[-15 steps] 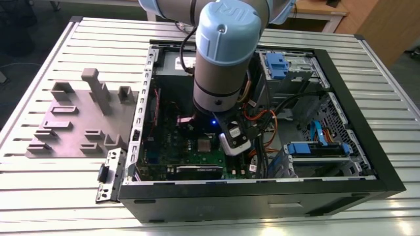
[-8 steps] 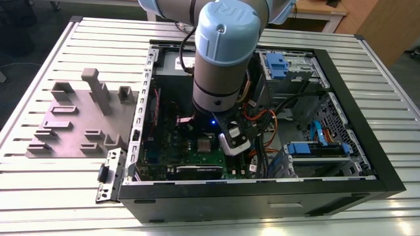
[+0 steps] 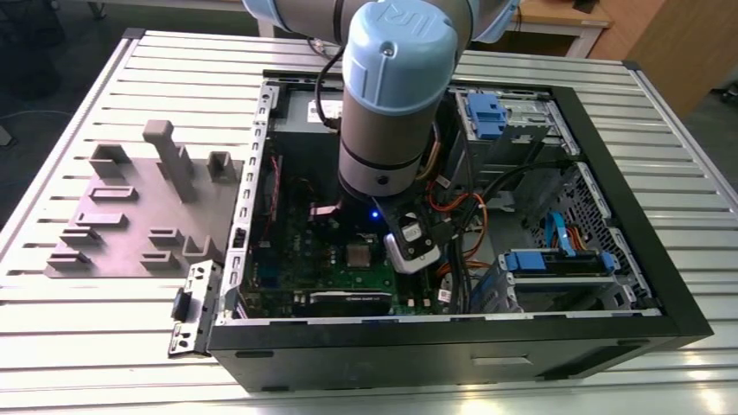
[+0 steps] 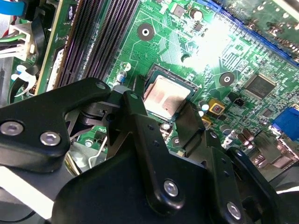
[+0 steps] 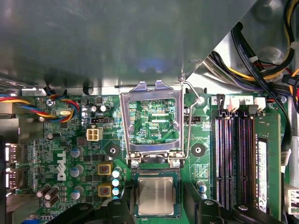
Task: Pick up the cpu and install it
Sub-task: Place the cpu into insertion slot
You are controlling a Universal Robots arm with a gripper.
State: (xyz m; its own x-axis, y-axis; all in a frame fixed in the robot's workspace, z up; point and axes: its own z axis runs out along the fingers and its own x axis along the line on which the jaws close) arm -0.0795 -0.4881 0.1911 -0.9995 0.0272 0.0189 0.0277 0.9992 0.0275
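The cpu (image 5: 155, 196), a pale silver square chip, lies flat in its socket on the green motherboard (image 5: 70, 144); it also shows as the small pale square cpu (image 3: 361, 253) inside the case. My gripper (image 4: 163, 123) hovers right over it, open. One black finger (image 4: 135, 116) stands on each side, apart from the chip's edges. In the first wrist view the gripper (image 5: 156, 198) straddles the socket the same way. The silver socket frame (image 5: 150, 121) is swung up and open beside the cpu, its wire lever (image 5: 188, 126) raised.
The arm (image 3: 392, 95) reaches down into the open black computer case (image 3: 645, 285). Memory slots (image 5: 233, 154) run beside the socket, with cable bundles (image 5: 266, 51) past them. Blue drive bays (image 3: 485, 112) sit at the case's far side. A grey plastic fixture plate (image 3: 127, 207) lies on the table.
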